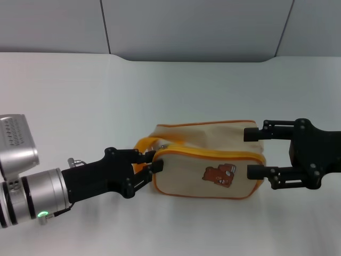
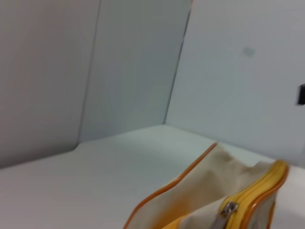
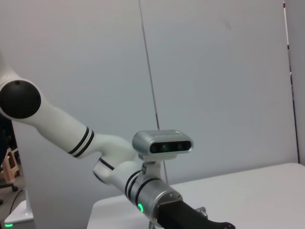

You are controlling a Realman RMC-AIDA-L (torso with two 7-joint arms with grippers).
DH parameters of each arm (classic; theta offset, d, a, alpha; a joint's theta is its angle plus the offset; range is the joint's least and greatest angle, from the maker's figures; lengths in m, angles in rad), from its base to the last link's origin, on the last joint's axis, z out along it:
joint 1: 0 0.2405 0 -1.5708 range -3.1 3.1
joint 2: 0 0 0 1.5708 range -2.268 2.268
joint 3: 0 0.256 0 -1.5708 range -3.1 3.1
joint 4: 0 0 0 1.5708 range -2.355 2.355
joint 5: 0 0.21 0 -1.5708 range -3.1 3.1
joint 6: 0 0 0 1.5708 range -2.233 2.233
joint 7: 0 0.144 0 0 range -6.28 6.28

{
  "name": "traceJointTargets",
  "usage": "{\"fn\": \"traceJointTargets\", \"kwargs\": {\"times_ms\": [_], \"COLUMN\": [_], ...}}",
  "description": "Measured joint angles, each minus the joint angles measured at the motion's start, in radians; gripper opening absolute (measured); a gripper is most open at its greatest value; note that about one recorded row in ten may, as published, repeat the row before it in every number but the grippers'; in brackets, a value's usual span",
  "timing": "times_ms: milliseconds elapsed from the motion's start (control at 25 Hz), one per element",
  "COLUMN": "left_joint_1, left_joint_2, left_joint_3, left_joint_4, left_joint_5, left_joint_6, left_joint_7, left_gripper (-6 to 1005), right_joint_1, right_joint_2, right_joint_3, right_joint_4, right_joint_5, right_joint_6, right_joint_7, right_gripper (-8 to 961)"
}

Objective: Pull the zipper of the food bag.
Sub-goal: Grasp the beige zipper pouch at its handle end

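Observation:
The cream food bag (image 1: 192, 170) with a brown bear patch (image 1: 219, 175) lies in the middle of the table in the head view. Its orange-yellow zipper (image 1: 213, 154) runs along the top edge, and the orange strap handle (image 1: 143, 145) sticks out at the bag's left end. My left gripper (image 1: 154, 161) is at that left end, fingers pinched close together at the zipper's end. The left wrist view shows the zipper band (image 2: 259, 188) and the silver pull tab (image 2: 228, 210) up close. My right gripper (image 1: 251, 152) is open and straddles the bag's right end.
The bag lies on a white table (image 1: 80, 106) with grey wall panels (image 1: 186, 26) behind it. The right wrist view shows only my left arm (image 3: 152, 191) and its camera, not the bag.

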Motion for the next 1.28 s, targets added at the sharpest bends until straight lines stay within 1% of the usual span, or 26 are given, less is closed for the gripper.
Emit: {"fn": "traceJointTargets", "kwargs": {"times_ms": [40,120,160,200,240,480,560,600,680,720,880,1000,1040,1080,1120,1240,1280], "left_joint_1": [0.003,0.004,0.004,0.005,0.005,0.007,0.009,0.011,0.017,0.017,0.022,0.023,0.024,0.025,0.025,0.026,0.026], "left_joint_2": [0.003,0.004,0.007,0.008,0.010,0.008,0.010,0.013,0.027,0.027,0.053,0.058,0.061,0.068,0.068,0.077,0.080], "left_joint_3": [0.000,0.000,-0.003,-0.003,-0.007,-0.003,-0.004,-0.006,-0.008,-0.008,-0.016,-0.023,-0.025,-0.027,-0.027,-0.027,-0.027], "left_joint_4": [0.003,0.004,0.006,0.007,0.012,0.016,0.017,0.017,0.019,0.019,0.049,0.066,0.077,0.097,0.097,0.127,0.152], "left_joint_5": [-0.006,-0.006,-0.006,-0.006,-0.006,-0.002,-0.002,-0.002,-0.004,-0.004,-0.006,-0.006,-0.006,-0.006,-0.006,-0.006,-0.006], "left_joint_6": [0.036,0.047,0.072,0.075,0.081,0.060,0.065,0.073,0.110,0.110,0.171,0.181,0.189,0.210,0.210,0.238,0.259], "left_joint_7": [0.020,0.026,0.040,0.043,0.051,0.051,0.050,0.047,0.045,0.045,0.041,0.040,0.040,0.040,0.040,0.038,0.038], "left_gripper": [268,253,246,238,231,88,86,85,83,82,78,76,75,74,72,68,67], "right_joint_1": [0.000,0.000,0.000,0.000,0.000,0.000,-0.001,-0.002,-0.004,-0.004,-0.005,-0.005,-0.006,-0.013,-0.013,-0.024,-0.029], "right_joint_2": [0.004,0.007,0.013,0.013,0.017,0.020,0.020,0.020,0.020,0.020,0.020,0.022,0.024,0.033,0.033,0.053,0.064], "right_joint_3": [0.015,0.023,0.049,0.049,0.066,0.074,0.075,0.076,0.078,0.078,0.083,0.085,0.086,0.088,0.088,0.093,0.094], "right_joint_4": [0.000,-0.001,-0.001,-0.001,-0.002,-0.005,-0.005,-0.005,-0.006,-0.006,-0.009,-0.009,-0.009,-0.009,-0.009,-0.009,-0.009], "right_joint_5": [0.000,0.000,0.001,0.001,0.001,0.001,0.001,0.001,0.001,0.001,0.001,0.007,0.015,0.036,0.036,0.068,0.087], "right_joint_6": [-0.003,-0.004,-0.006,-0.006,-0.006,-0.007,-0.007,-0.006,-0.003,-0.003,-0.001,-0.001,0.000,0.002,0.002,0.008,0.021], "right_joint_7": [0.000,0.000,0.000,0.000,-0.001,-0.004,-0.005,-0.006,-0.008,-0.008,-0.022,-0.040,-0.055,-0.099,-0.099,-0.202,-0.263], "right_gripper": [682,678,676,674,671,659,654,652,648,646,637,631,628,626,624,618,616]}}
